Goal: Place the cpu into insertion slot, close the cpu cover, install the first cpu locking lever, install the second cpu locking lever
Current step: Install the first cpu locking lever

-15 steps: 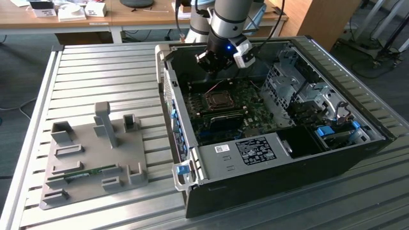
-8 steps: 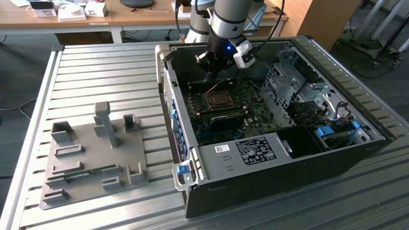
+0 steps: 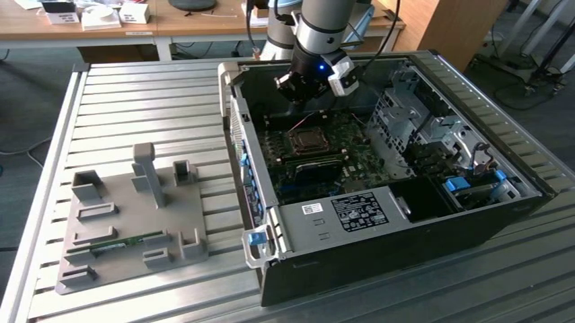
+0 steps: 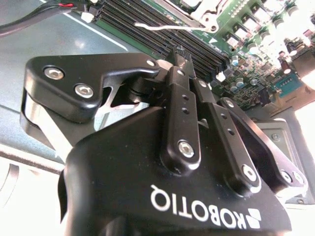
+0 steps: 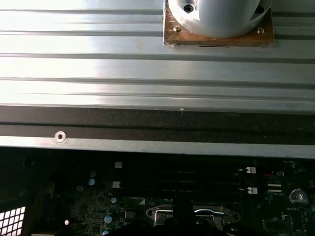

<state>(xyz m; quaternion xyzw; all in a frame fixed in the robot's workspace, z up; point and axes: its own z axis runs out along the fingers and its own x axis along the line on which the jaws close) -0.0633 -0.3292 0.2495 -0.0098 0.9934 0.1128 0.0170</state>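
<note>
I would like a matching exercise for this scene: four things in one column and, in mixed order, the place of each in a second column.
Things:
1. end effector
2. insertion slot
3. grey fixture plate
4. blue latch

Places:
A. on the ribbed table, at the exterior view's left of the computer case
B. set in the green motherboard
C. at the case's near corner
D. hanging over the motherboard, inside the open case

Pairs: 1-D, 2-B, 3-A, 4-C.

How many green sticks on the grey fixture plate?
1: the green stick stands on edge on the grey fixture plate, at the exterior view's left. Uprights may hide others.
</note>
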